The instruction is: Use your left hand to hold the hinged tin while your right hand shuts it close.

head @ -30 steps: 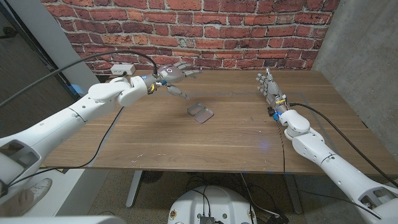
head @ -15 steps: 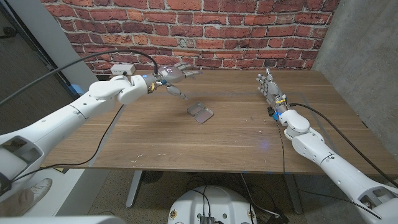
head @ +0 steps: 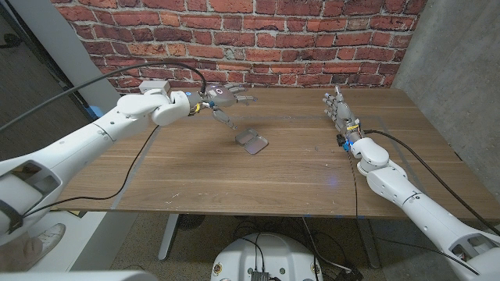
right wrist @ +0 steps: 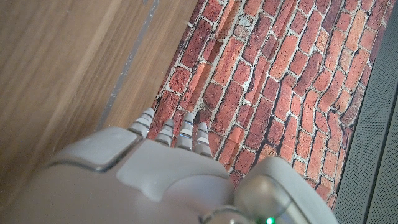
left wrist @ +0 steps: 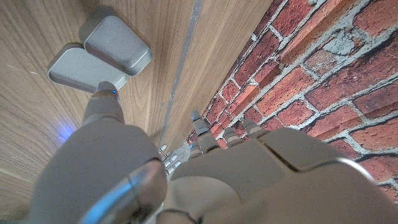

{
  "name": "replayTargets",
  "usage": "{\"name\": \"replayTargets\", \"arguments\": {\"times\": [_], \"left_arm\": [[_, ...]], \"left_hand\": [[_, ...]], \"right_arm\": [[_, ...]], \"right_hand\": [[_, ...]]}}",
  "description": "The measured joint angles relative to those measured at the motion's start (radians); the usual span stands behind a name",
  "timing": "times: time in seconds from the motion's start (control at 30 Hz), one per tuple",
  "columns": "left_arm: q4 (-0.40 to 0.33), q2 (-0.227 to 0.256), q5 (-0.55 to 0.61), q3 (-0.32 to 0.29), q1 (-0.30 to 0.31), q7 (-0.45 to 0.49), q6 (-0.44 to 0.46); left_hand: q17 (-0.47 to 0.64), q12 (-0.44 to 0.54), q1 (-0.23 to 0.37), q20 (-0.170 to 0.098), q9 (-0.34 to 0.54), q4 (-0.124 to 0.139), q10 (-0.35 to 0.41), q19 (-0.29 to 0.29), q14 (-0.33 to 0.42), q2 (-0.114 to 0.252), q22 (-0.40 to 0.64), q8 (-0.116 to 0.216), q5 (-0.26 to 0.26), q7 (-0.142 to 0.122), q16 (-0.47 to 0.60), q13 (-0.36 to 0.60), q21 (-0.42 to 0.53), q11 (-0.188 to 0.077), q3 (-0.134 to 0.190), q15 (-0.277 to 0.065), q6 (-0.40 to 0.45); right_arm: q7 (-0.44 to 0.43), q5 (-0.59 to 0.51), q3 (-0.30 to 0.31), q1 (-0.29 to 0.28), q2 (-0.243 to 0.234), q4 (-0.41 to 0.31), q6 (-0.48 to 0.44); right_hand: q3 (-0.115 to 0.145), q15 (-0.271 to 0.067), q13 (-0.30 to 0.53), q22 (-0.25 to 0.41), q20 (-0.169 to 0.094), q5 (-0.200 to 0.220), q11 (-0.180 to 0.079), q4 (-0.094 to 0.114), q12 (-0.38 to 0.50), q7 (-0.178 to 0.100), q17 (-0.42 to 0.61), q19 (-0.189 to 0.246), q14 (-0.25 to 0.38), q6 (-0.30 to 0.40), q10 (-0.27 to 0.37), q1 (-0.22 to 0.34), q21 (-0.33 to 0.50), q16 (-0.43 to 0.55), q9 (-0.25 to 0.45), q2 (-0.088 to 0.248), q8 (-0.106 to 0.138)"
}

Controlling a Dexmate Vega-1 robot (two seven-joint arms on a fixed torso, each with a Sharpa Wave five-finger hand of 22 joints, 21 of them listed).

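Observation:
The hinged tin point(head: 252, 141) lies spread open on the wooden table point(head: 195, 172), two grey rounded halves side by side; the left wrist view shows the tin point(left wrist: 99, 55) too. My left hand point(head: 220, 98) hovers above and behind the tin, toward the brick wall, fingers spread and holding nothing; its thumb points down toward the tin. In the left wrist view that hand point(left wrist: 186, 168) is apart from the tin. My right hand point(head: 340, 114) is held level at the table's right side, fingers pointing toward the brick wall, far from the tin, holding nothing. The right wrist view shows the back of that hand point(right wrist: 161, 177).
A brick wall point(head: 258, 39) runs along the table's far edge. A white box point(head: 154, 86) with a black cable point(head: 117, 74) sits at the back left. Another black cable point(head: 414, 156) lies beside my right arm. A grey wall point(head: 461, 70) bounds the right side.
My left arm has sunk and turned a little, carrying the open hand closer to the tin. The right arm and the tin have stayed put.

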Motion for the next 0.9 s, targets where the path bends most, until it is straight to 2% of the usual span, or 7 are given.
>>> {"name": "replayTargets", "arguments": {"times": [0.47,0.9], "left_arm": [[0.037,-0.022,0.018,0.034,-0.047,-0.035,-0.046],[0.117,-0.055,0.034,0.076,-0.099,-0.019,-0.097]], "left_hand": [[0.0,-0.008,0.0,0.006,0.0,0.006,-0.011,-0.005,0.0,0.0,0.001,0.0,0.0,0.0,-0.004,0.0,0.0,0.0,-0.006,0.0,0.0],[0.0,-0.011,-0.007,0.002,0.0,0.01,-0.011,-0.001,0.0,0.007,0.001,0.006,0.0,-0.004,-0.004,0.0,0.0,0.0,-0.01,0.0,-0.004]], "right_arm": [[-0.007,0.004,0.005,-0.005,0.0,-0.002,0.002],[-0.016,-0.002,0.009,-0.02,0.004,-0.003,0.03]], "right_hand": [[0.0,0.0,0.0,0.001,0.0,0.0,0.0,0.0,0.0,0.0,0.0,0.0,0.0,0.0,0.0,0.0,0.0,0.0,0.0,0.0,0.0],[-0.006,-0.011,0.0,-0.002,-0.004,0.0,-0.011,-0.006,0.006,0.0,-0.003,0.004,0.004,0.022,0.011,0.0,0.006,0.004,0.0,0.0,0.008]]}}
